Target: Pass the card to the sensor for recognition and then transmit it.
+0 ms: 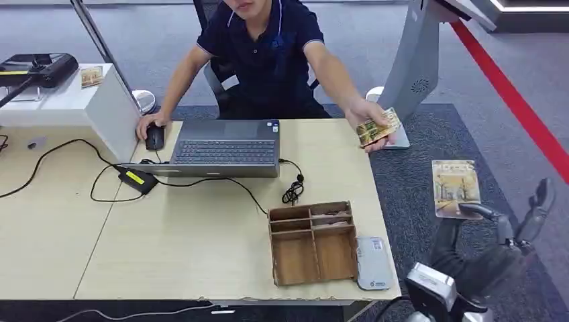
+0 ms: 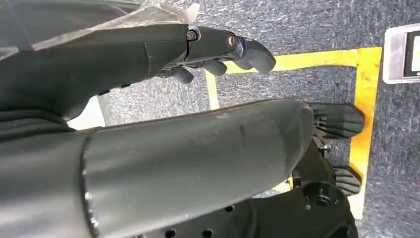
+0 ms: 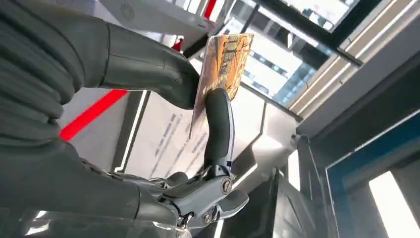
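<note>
While my left hand (image 2: 218,49) hangs beside my body above the floor, its fingers loosely curled around nothing, it plays no part and poses no hazard that I can judge. On the table (image 1: 188,248), a laptop (image 1: 225,149) with its trailing cable (image 1: 201,181) sits before a seated person, who has one hand on a mouse (image 1: 155,137). Nearer me stands a wooden organizer box (image 1: 313,243), and just beside it, at the table's edge, lies the grey sensor (image 1: 372,263). The person's other hand (image 1: 369,117) holds out a second card (image 1: 378,127) past the table's far corner. My right hand (image 1: 500,231) is raised off to the right of the table, well apart from the sensor, pinching the card (image 1: 456,188) by its lower edge between thumb and a finger (image 3: 218,124). Risks, as I judge them: the pinch covers little of the card, so a quick swing could rotate or drop it onto the carpet. Bringing the card leftward and down, I could catch the table edge or nudge the sensor off it. The person's outstretched hand lies close to any handover path; contact is possible.
</note>
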